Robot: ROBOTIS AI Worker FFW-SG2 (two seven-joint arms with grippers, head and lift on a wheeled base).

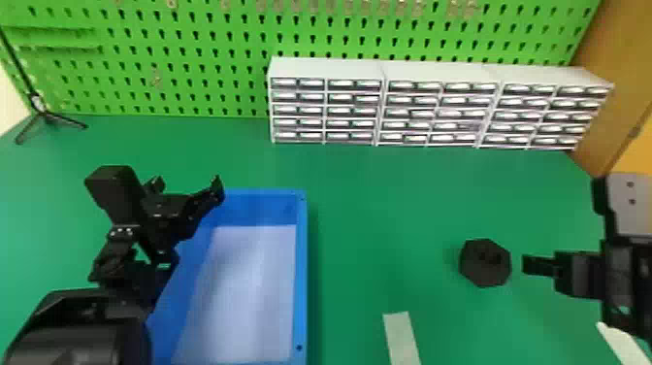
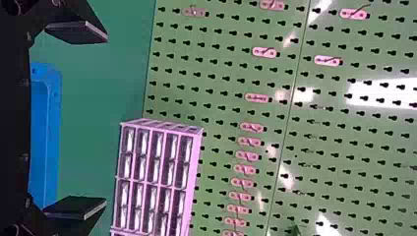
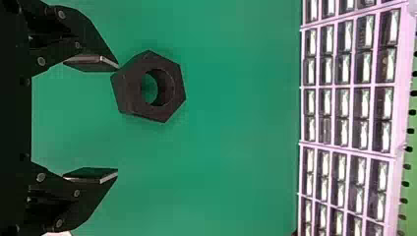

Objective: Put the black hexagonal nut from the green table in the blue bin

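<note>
On the green table (image 1: 368, 233) lies the black hexagonal nut (image 1: 485, 264), toward the right. Just to its right, in the head view, is my right gripper (image 1: 538, 266). The right wrist view has the right gripper (image 3: 115, 120) open with nothing between its fingers; the nut (image 3: 174, 91) lies past the fingertips, closer to one finger than the other. At the left, my left gripper (image 1: 187, 184) stands open over the far left part of the blue bin (image 1: 301, 272). In the left wrist view the left gripper (image 2: 105, 120) holds nothing, and the bin's rim (image 2: 54, 132) is beyond it.
White drawer cabinets (image 1: 325, 68) stand along the back before a green pegboard (image 1: 194, 58). A black tripod (image 1: 43, 114) is at the back left. Pale strips (image 1: 401, 337) lie on the table near the front. A wooden panel (image 1: 616, 87) borders the right side.
</note>
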